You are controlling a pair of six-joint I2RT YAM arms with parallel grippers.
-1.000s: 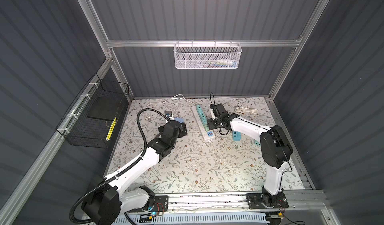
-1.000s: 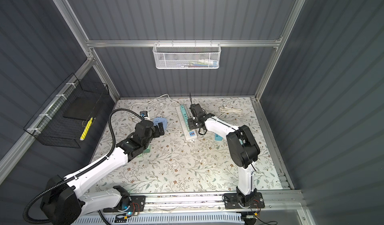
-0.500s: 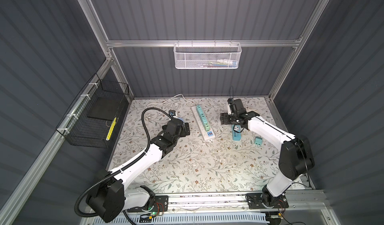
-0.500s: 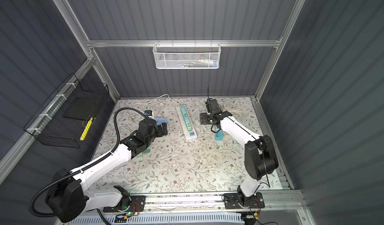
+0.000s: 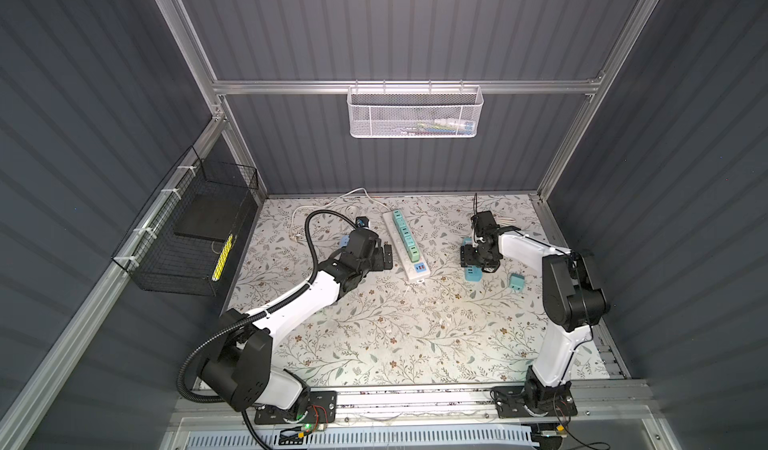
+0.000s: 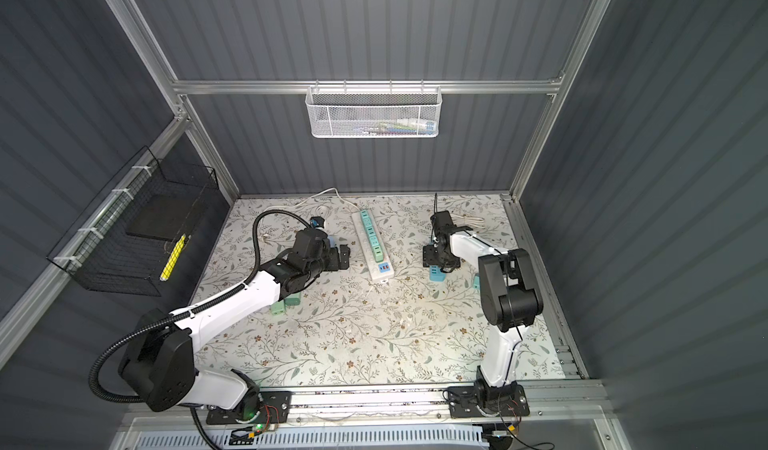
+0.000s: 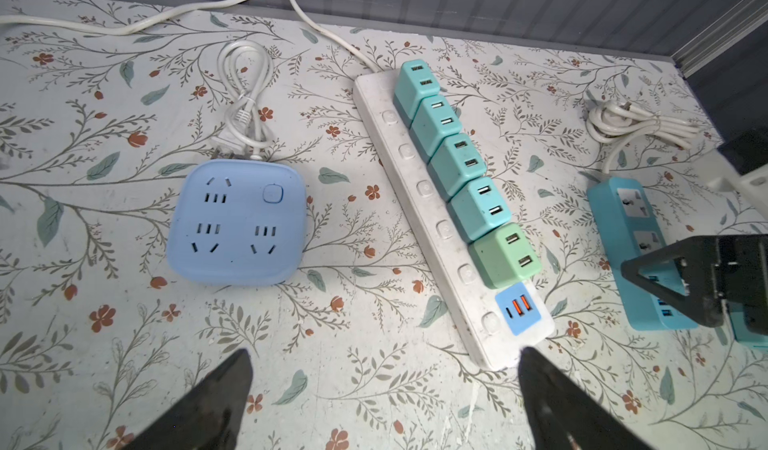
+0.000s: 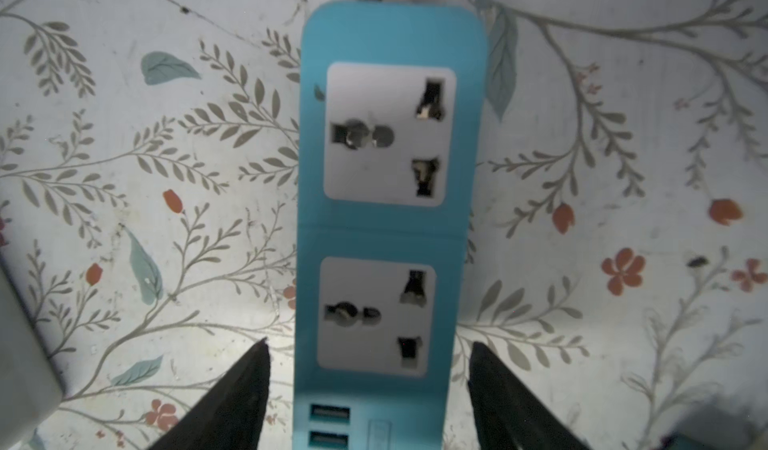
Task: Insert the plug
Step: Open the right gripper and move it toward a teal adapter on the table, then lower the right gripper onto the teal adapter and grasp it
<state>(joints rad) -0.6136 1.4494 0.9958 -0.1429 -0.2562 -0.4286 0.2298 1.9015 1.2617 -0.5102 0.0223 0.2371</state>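
Right of the white power strip (image 5: 398,244), the right gripper (image 8: 369,343) sits open around a blue socket block (image 8: 390,231) — left gripper (image 7: 385,350) open wide, empty.

Top views: high, downward, whole table (image 5: 395,335). Wrist views: close, sharing teal strip (image 7: 615,227) (image 8: 390,227).

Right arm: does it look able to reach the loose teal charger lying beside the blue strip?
Probably yes: the charger lies bare on the mat, close beside the open, empty right gripper, nothing between.
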